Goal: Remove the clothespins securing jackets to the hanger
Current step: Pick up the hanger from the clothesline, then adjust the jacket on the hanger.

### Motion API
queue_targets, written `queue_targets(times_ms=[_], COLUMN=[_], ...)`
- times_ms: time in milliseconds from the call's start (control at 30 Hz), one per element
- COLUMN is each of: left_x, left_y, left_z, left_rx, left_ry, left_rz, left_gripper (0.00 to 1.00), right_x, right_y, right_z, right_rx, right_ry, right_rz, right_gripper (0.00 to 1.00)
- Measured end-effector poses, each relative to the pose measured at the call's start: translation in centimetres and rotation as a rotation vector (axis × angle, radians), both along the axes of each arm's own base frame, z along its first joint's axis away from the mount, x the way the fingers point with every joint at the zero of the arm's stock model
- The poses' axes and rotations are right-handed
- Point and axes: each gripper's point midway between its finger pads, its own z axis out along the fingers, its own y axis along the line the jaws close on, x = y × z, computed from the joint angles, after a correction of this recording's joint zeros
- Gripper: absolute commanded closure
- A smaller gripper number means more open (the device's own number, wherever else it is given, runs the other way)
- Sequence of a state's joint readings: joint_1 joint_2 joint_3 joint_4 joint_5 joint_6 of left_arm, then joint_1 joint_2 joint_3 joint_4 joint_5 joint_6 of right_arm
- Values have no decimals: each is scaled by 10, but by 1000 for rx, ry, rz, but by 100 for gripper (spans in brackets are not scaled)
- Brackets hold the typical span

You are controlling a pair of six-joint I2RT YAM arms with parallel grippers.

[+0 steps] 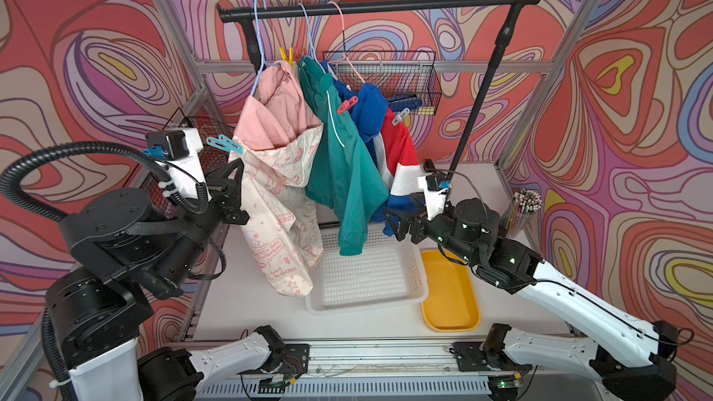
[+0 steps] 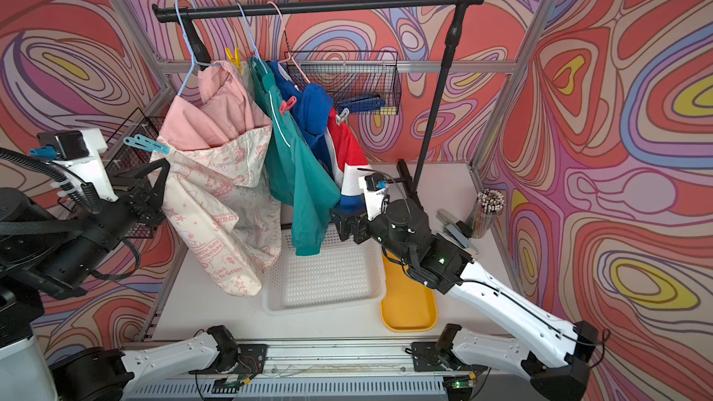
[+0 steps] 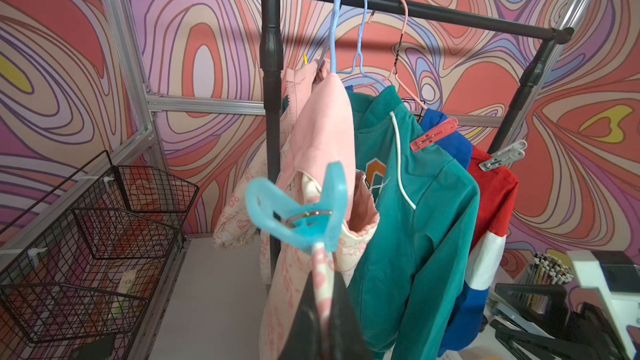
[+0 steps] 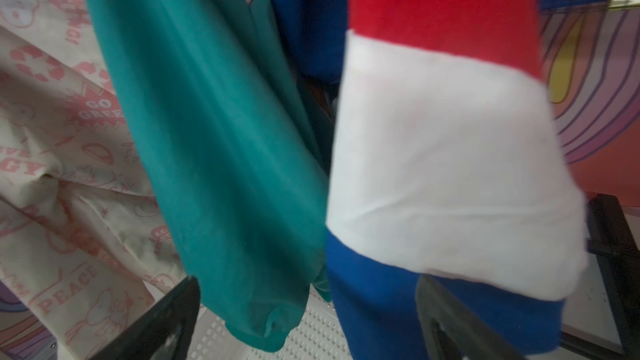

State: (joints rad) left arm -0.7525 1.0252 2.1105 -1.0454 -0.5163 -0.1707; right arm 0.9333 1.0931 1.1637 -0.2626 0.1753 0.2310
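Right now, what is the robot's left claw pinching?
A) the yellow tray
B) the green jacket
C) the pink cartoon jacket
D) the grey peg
C: the left gripper is shut on a fold of the pink cartoon jacket, just under the blue clothespin.

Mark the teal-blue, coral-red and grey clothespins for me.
teal-blue clothespin (image 3: 299, 228), left wrist view, by its spring.
coral-red clothespin (image 1: 347, 105), in a top view, mid-body.
grey clothespin (image 1: 401, 116), in a top view, mid-body.
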Motion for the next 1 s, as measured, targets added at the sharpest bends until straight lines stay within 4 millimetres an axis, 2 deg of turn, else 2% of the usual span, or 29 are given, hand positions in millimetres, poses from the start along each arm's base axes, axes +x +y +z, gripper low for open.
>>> queue_targets(times_ms=[133,233,433,567,667,833,1000], left_x=[-9,-14,-24,-30,-34,-43,-52], left_y=[6,8,10,6,2,-4,-14], left_z=[-13,-20,-35,-40,-40,-32,-18], left_rx=[20,37,66,73,71,52,28], left_ry=[30,51,92,107,110,92,66], left_rz=[-12,-26,-61,-105,-144,-211,-291], left_gripper=[100,100,100,100,100,100,100], right_x=[-13,-12,8,29,59,122,163], right_y=[31,53,96,117,114,82,74], right_z=[-8,-14,-27,-32,-41,-60,-61], right_rx=[-42,-57,-81,-77,-55,-31,0], right_ry=[-13,-10,-5,3,33,92,108], right_rz=[71,107,134,141,108,-12,-71], right_gripper=[2,2,2,2,2,2,2])
